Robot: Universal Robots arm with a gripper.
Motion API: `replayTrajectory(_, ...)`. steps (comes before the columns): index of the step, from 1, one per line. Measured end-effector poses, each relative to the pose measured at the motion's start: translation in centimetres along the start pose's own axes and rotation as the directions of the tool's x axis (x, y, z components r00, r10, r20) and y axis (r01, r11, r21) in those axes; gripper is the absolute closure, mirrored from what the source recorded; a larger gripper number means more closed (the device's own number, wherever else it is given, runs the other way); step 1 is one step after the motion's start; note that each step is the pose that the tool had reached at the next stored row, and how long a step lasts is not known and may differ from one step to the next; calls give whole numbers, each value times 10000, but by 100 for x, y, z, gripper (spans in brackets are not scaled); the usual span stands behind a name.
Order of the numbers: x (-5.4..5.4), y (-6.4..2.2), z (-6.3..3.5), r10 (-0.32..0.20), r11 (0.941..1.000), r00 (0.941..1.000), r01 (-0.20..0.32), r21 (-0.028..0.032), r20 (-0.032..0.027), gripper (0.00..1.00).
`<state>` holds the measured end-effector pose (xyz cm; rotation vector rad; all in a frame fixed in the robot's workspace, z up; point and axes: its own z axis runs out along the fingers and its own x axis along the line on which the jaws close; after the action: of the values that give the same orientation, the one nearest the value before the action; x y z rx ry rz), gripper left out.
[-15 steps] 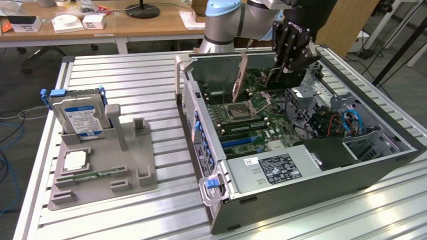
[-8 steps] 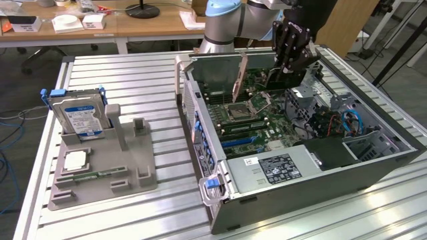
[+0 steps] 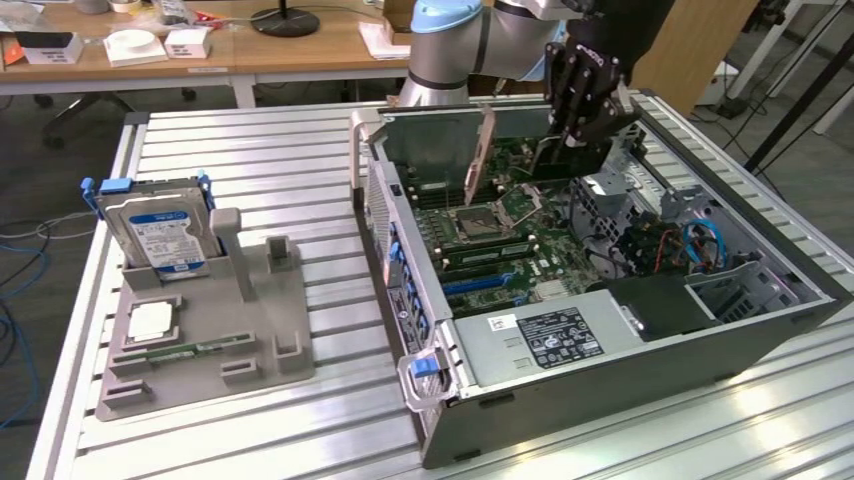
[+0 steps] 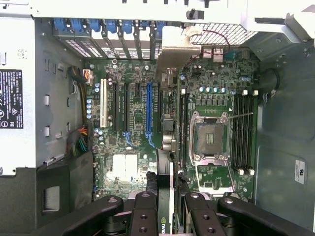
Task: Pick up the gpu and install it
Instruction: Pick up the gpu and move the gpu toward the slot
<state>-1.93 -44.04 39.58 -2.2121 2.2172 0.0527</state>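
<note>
So pickup's done: the gripper [image 4: 167, 199] is clamped on the gpu [image 4: 165, 172], edge-on over the motherboard [image 4: 113, 142] at 11 o'clock in the case [image 3: 747, 330], not visibly seated.

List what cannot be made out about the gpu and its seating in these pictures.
1. The gpu face and contact edge: the wrist view sees the card edge-on.
2. Slot under it: wrist view, hidden by the card itself; seated or not, cannot tell.
3. Pincer body: wrist view, cut off by the picture's edge.
4. Hard drive label text: exterior view, too small to read.
</note>
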Motion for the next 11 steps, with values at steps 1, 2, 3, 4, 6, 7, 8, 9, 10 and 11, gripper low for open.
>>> replayTrajectory(1,1,0,10,0,10000,10000,0,1,-2,74)
replayTrajectory(2,1,0,22,0,10000,10000,0,4,-2,74)
replayTrajectory(3,1,2,34,1,10000,10000,-1,9,-2,74)
replayTrajectory(4,1,4,48,2,10000,10000,-2,19,-1,74)
replayTrajectory(6,2,6,75,-1,10000,10000,1,55,-2,74)
replayTrajectory(7,3,9,90,-3,10000,10000,3,81,-2,74)
replayTrajectory(8,3,12,104,-4,9999,10000,4,106,-2,74)
replayTrajectory(9,4,16,115,-8,9999,10000,8,137,-3,74)
replayTrajectory(10,4,19,127,-9,9998,10000,9,174,-2,74)
replayTrajectory(11,4,21,139,-10,9998,10000,10,209,-3,74)
